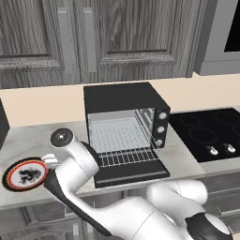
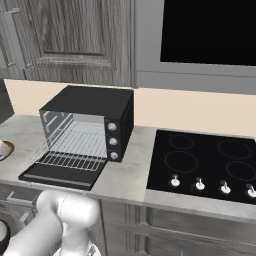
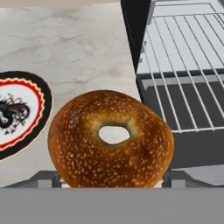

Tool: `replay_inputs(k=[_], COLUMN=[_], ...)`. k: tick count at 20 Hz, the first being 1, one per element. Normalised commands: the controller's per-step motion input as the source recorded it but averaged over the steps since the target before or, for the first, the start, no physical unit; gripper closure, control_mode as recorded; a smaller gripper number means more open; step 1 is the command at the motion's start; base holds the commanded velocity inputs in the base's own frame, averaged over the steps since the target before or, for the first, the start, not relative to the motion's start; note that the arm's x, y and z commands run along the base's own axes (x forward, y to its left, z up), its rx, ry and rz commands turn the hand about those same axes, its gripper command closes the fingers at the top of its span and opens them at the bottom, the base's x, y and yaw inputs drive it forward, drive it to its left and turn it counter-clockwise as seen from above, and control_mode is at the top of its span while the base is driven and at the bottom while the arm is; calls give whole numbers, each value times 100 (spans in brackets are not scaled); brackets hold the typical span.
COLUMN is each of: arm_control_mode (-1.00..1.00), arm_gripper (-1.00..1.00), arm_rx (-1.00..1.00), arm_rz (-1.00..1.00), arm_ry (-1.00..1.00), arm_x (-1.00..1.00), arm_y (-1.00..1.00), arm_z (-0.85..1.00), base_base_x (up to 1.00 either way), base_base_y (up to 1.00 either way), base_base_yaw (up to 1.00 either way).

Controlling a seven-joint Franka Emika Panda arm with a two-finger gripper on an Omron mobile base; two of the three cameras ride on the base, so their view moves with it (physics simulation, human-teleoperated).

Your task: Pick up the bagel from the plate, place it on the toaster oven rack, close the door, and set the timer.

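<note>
The golden-brown seeded bagel (image 3: 109,140) sits close to the hand camera, between my gripper's (image 3: 111,180) two fingertips, which are shut on its sides. It is off the plate (image 3: 24,111), over the bare counter between the plate and the toaster oven. The plate (image 1: 26,174) lies bare at the counter's left, with my hand just right of it. The black toaster oven (image 1: 124,101) stands with its door (image 1: 131,174) dropped flat. The silver toaster oven rack (image 1: 125,157) is slid partly out over the door, and it shows at the right of the hand view (image 3: 183,74).
Three knobs (image 1: 161,128) run down the oven's right front. A black cooktop (image 1: 211,131) lies to the right of the oven. Grey cabinets (image 1: 93,37) hang above. The marble counter (image 3: 74,48) stretches between the plate and the oven.
</note>
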Motion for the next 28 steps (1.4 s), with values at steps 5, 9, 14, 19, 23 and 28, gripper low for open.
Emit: replay_inputs(k=[5, 9, 14, 19, 23, 28], arm_control_mode=[-100, -100, -100, -100, -100, -100], arm_gripper=[100, 100, 100, 100, 100, 100], arm_rx=[0, 0, 0, 0, 0, 0], arm_rz=[-7, -1, 0, 0, 0, 0], arm_ry=[5, 3, 1, 0, 0, 2], arm_x=[-23, -23, -14, -1, 0, 5], arm_y=[-64, -65, -73, -74, -67, -52], arm_z=[42, 22, 3, 0, 0, 0], base_base_x=[0, 0, 0, 0, 0, 0], base_base_y=[0, 0, 0, 0, 0, 0], base_base_yaw=[0, 0, 0, 0, 0, 0])
